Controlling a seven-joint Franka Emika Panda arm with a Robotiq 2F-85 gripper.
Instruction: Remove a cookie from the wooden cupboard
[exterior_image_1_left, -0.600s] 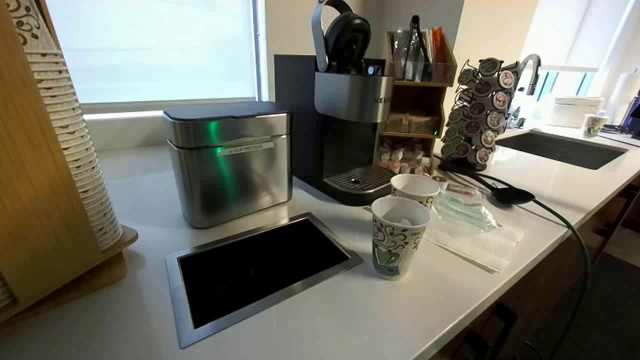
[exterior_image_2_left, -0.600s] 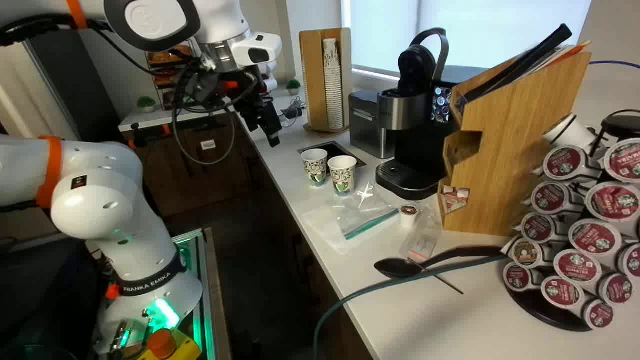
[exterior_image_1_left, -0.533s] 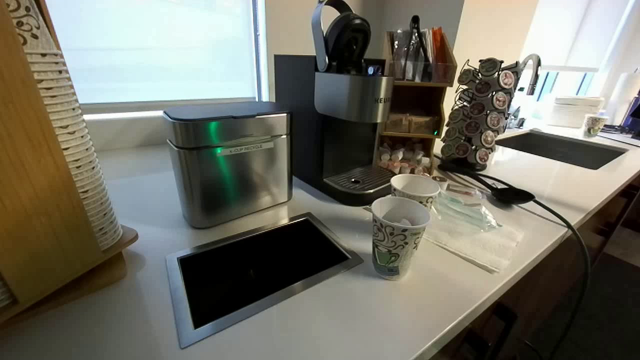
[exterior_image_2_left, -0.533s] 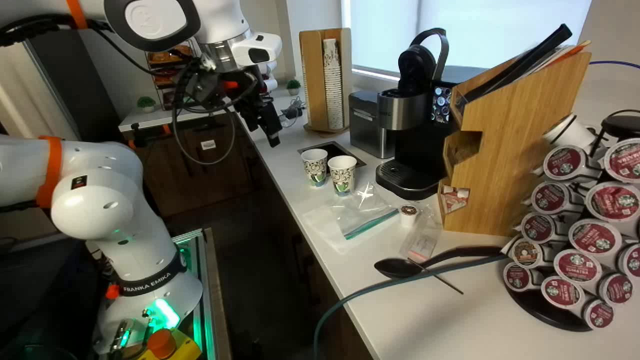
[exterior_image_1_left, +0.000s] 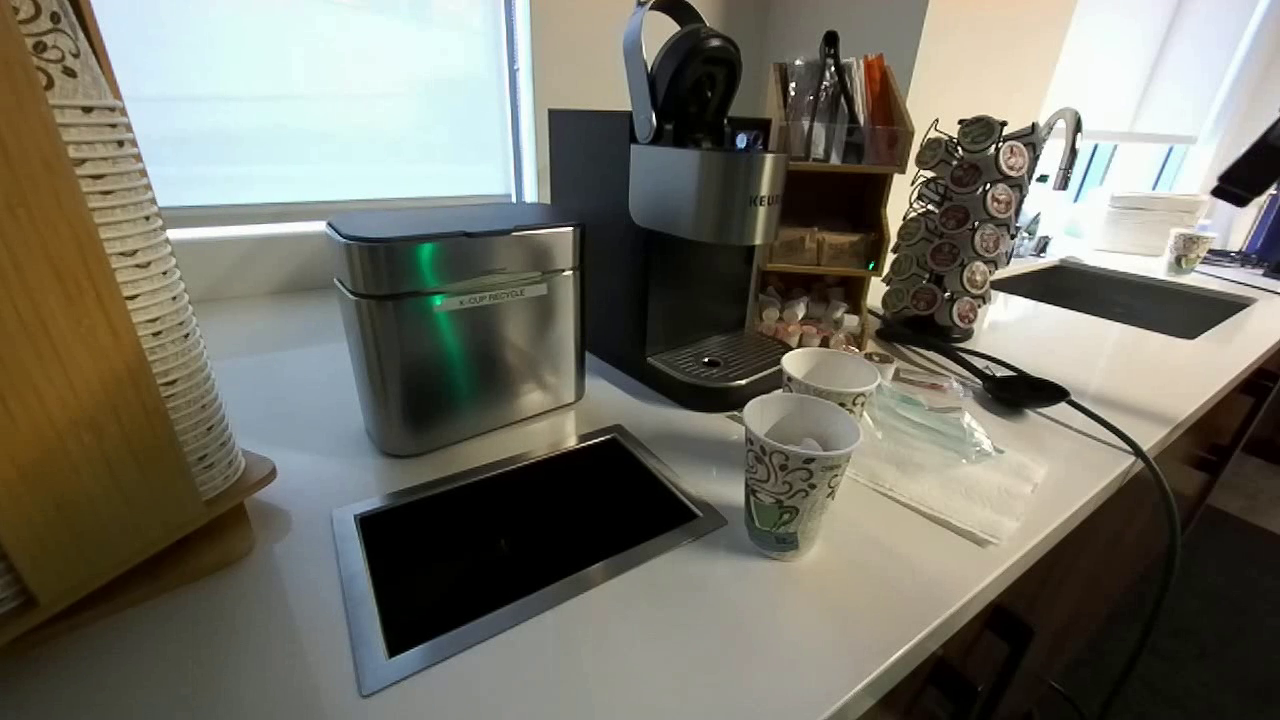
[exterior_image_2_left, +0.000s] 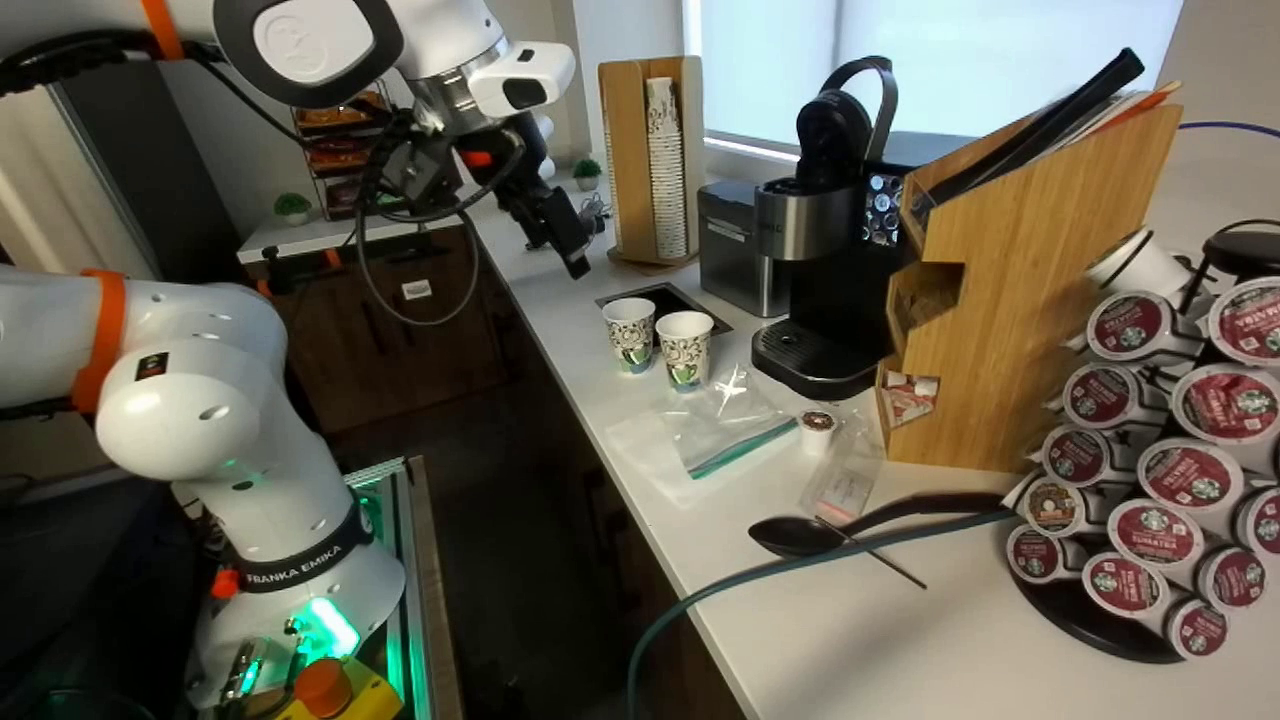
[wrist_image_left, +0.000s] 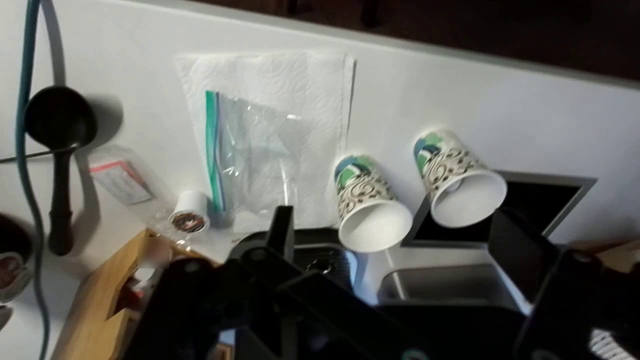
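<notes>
The wooden cupboard stands beside the coffee machine; both exterior views show it (exterior_image_1_left: 888, 220) (exterior_image_2_left: 1050, 300), and part shows in the wrist view (wrist_image_left: 102, 300). Its middle compartment holds brown packets (exterior_image_1_left: 822, 246); I cannot tell whether they are cookies. The lowest compartment holds small pink and white items (exterior_image_1_left: 810, 318). My gripper (exterior_image_2_left: 565, 245) hangs over the counter's edge near the paper cups, well away from the cupboard. In the wrist view its fingers (wrist_image_left: 395, 215) are wide apart with nothing held. A dark tip of it (exterior_image_1_left: 1250, 168) shows at an exterior view's right edge.
Two paper cups (exterior_image_2_left: 630, 335) (exterior_image_2_left: 685, 350) stand near a sunken bin opening (exterior_image_1_left: 520, 540). The coffee machine (exterior_image_2_left: 820, 250) and metal tin (exterior_image_1_left: 460, 330) stand behind. A plastic bag (exterior_image_2_left: 720, 430), black spoon (exterior_image_2_left: 800, 535), cable (exterior_image_2_left: 740, 590) and pod rack (exterior_image_2_left: 1150, 480) lie nearer.
My gripper has moved right and slightly up in an exterior view, tilting a little. A dark part of it has entered at the right edge of an exterior view. The objects have not moved.
</notes>
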